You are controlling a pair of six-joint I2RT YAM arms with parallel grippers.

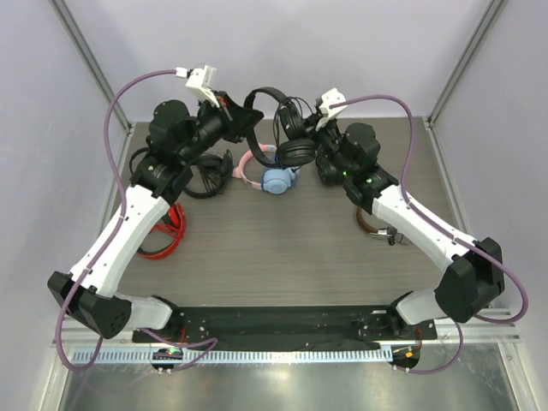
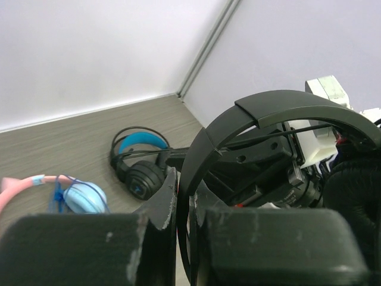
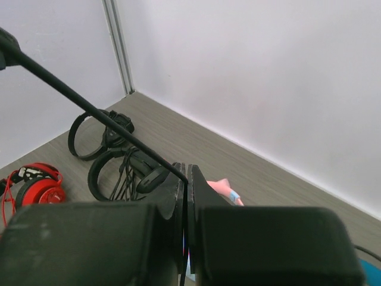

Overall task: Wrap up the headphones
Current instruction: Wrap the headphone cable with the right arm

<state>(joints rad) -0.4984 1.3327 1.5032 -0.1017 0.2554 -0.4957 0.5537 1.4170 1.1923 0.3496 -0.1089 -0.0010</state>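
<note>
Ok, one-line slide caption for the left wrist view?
Left gripper shut on the headphones by the headband; blue-lined black pair and pink-and-blue pair lie on the table behind.

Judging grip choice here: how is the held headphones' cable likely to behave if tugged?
The cable runs straight from the right gripper, so probably taut now, floppy once slack. Being so thin, it may slip through the shut jaws. The thin-banded headphones, in the left gripper, look light.

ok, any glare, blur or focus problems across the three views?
Top external: even soft light, sharp, faint shadows under the arms, no harsh glare. Left wrist: own fingers fill the bottom, dark and soft; pink-and-blue headphones slightly smeared at the left edge. Right wrist: fingers nearly black, little detail; cable crisp against the bright wall.
</note>
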